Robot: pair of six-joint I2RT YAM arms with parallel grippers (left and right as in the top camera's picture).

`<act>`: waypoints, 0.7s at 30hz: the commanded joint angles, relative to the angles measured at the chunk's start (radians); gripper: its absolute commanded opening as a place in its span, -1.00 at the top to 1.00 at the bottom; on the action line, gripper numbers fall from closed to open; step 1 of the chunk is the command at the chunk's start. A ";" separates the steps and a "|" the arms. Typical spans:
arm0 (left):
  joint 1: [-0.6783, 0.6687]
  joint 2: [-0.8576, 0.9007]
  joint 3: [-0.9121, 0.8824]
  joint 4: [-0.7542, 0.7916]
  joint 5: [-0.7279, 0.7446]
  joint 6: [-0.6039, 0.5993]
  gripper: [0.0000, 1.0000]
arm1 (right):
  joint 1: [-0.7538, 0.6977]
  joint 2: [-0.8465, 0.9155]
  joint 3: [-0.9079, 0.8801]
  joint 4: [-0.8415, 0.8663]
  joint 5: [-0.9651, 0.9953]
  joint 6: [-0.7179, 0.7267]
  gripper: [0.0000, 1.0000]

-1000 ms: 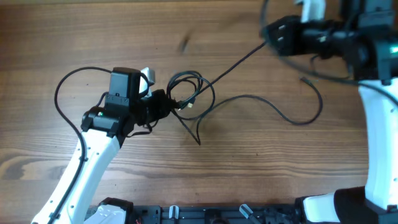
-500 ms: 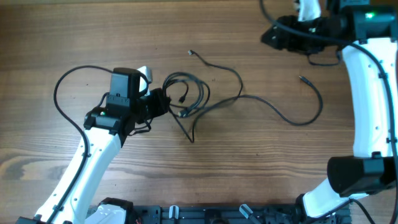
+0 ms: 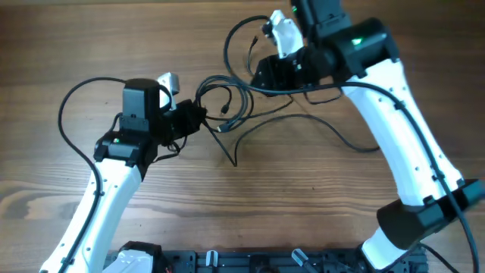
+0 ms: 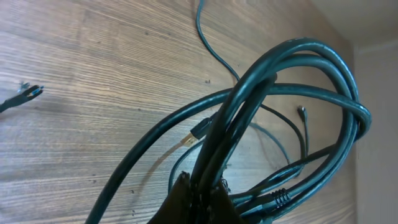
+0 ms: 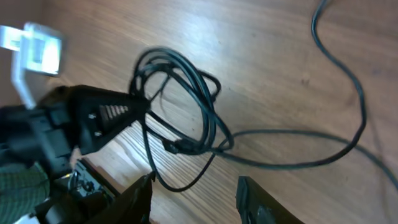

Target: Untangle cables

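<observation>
cables (image 4: 255, 81) pinched in left end effector (image 4: 198, 199)

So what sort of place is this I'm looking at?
Probably a robotics lab test bench: a white left arm and right arm reach over a wood-grain table, with a tangle of thin black cables.

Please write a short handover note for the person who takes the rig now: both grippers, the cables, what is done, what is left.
Left gripper: shut on the cables, at the left edge of the bundle.
Right gripper: open and empty, hovering close to the bundle's far-right side.
Cables: several loops overlap in one bundle; a loose cord trails off to the right.
Done: one cord partly laid out.
Left: separate the remaining loops.
</observation>
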State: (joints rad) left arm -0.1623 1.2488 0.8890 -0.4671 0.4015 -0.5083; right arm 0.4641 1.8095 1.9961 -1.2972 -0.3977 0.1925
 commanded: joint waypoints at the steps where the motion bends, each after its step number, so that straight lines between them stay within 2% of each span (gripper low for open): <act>1: 0.010 -0.019 0.001 0.007 -0.010 -0.055 0.92 | 0.048 0.053 -0.022 0.006 0.064 0.108 0.10; 9: 0.010 -0.019 0.001 0.003 -0.010 -0.077 0.92 | 0.113 0.166 -0.028 0.007 0.113 0.227 0.11; 14: 0.010 -0.019 0.001 -0.001 0.003 -0.077 0.92 | 0.139 0.244 -0.028 0.089 0.109 0.256 0.12; 16: 0.009 -0.019 0.001 -0.018 0.006 -0.077 0.92 | 0.141 0.262 -0.028 0.134 0.118 0.269 0.27; 18: 0.009 -0.019 0.001 -0.045 0.006 -0.077 0.92 | 0.141 0.276 -0.028 0.170 0.122 0.280 0.64; 20: 0.009 -0.019 0.001 -0.055 0.006 -0.076 0.92 | 0.139 0.275 -0.028 0.186 0.121 0.277 0.90; 21: 0.009 -0.019 0.001 -0.057 0.006 -0.076 0.92 | 0.138 0.271 -0.026 0.187 0.120 0.277 0.91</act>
State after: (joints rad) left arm -0.1547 1.2488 0.8890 -0.5194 0.3901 -0.5823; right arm 0.6033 2.0647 1.9690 -1.1278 -0.2909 0.4633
